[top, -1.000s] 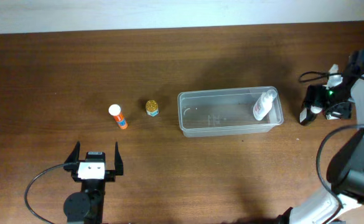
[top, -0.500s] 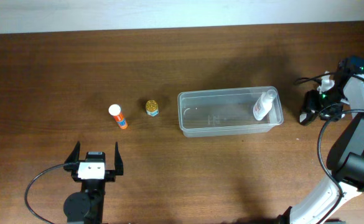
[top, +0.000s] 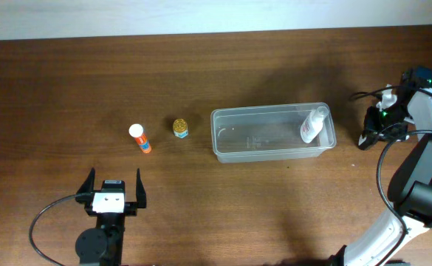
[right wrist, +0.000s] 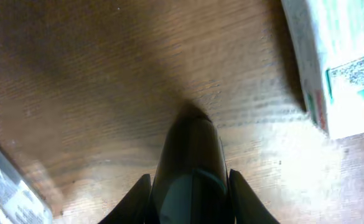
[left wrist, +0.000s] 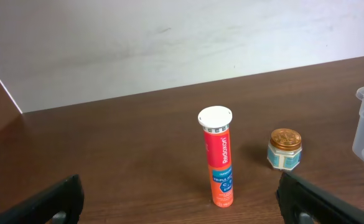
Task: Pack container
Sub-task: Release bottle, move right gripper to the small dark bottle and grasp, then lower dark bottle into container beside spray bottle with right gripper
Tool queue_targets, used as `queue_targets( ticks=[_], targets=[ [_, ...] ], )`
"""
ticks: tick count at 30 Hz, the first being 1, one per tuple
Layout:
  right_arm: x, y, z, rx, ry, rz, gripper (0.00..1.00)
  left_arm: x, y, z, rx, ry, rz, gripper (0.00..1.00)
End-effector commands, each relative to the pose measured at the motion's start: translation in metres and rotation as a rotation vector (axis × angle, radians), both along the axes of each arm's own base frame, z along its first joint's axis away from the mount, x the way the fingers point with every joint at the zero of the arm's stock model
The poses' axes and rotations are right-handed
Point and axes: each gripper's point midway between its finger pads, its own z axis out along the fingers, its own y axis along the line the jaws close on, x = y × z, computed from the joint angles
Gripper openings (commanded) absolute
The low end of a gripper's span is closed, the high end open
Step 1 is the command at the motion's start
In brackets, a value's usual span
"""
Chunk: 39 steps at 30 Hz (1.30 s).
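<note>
The clear container (top: 223, 140) lies at the table's centre right, with a white bottle (top: 312, 124) leaning in its right end. To its left stand an orange tube with a white cap (top: 139, 138) and a small gold-lidded jar (top: 180, 128). My left gripper (top: 114, 193) is open near the front edge, facing the tube (left wrist: 218, 158) and the jar (left wrist: 285, 148), apart from both. My right gripper (top: 367, 137) is low at the table just right of the container. In its wrist view its fingers (right wrist: 143, 190) press against both sides of a dark rounded object (right wrist: 191, 155).
A white and green box (right wrist: 337, 62) lies on the wood just beyond the right gripper. The container's corner (right wrist: 7, 186) shows at the lower left of that view. A black cable (top: 46, 218) loops by the left arm's base.
The right gripper's jaws have closed in on the dark object, after a small shift of that arm. The left arm, tube, jar and container have not moved.
</note>
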Motion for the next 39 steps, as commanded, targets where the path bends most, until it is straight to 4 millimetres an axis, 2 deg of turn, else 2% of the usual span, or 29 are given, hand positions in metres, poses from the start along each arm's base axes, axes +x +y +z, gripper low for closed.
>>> queue_targets(
  ticks=[1,3,5,7,8,13,17,19,20,22,24,28,32,33,39],
  targets=[
    [0.005,-0.002,0.012,-0.01,-0.001,0.008,0.21,0.0,-0.001,-0.001,0.011,0.002,-0.007,0.99],
    [0.006,-0.002,0.024,-0.007,0.004,0.007,0.21,0.0,-0.001,-0.001,0.011,0.002,-0.007,0.99],
    [0.009,0.002,0.049,0.022,-0.001,0.009,0.21,0.0,-0.001,-0.001,0.011,0.002,-0.007,0.99],
    [0.01,0.007,0.065,0.052,-0.011,0.01,0.21,0.0,-0.001,-0.001,0.011,0.002,-0.007,0.99],
    [0.012,0.014,0.086,0.082,-0.03,0.013,0.21,0.0,-0.001,-0.001,0.011,0.002,-0.007,0.99],
    [0.015,0.037,0.152,0.148,-0.12,0.036,0.23,0.0,-0.001,-0.001,0.011,0.002,-0.007,0.99],
    [0.012,0.074,0.205,0.162,-0.202,0.125,0.24,0.0,-0.001,-0.001,0.011,0.002,-0.007,0.99],
    [0.011,0.108,0.229,0.148,-0.252,0.216,0.25,0.0,-0.001,-0.001,0.011,0.002,-0.007,0.99],
    [0.01,0.122,0.235,0.145,-0.264,0.255,0.25,0.0,-0.001,-0.001,0.011,0.002,-0.007,0.99],
    [0.009,0.157,0.239,0.143,-0.263,0.349,0.25,0.0,-0.001,-0.001,0.011,0.002,-0.007,0.99],
    [0.008,0.187,0.232,0.125,-0.233,0.435,0.25,0.0,-0.001,-0.001,0.011,0.002,-0.007,0.99],
    [0.009,0.222,0.213,0.104,-0.203,0.539,0.25,0.0,-0.001,-0.001,0.011,0.002,-0.007,0.99],
    [0.007,0.215,0.184,-0.028,-0.114,0.49,0.25,0.0,-0.001,-0.001,0.011,0.002,-0.007,0.99],
    [0.007,0.216,0.171,-0.034,-0.094,0.493,0.25,0.0,-0.001,-0.001,0.011,0.002,-0.007,0.99],
    [0.019,0.218,0.135,-0.033,-0.103,0.492,0.25,0.0,-0.001,-0.001,0.011,0.002,-0.007,0.99]
  ],
)
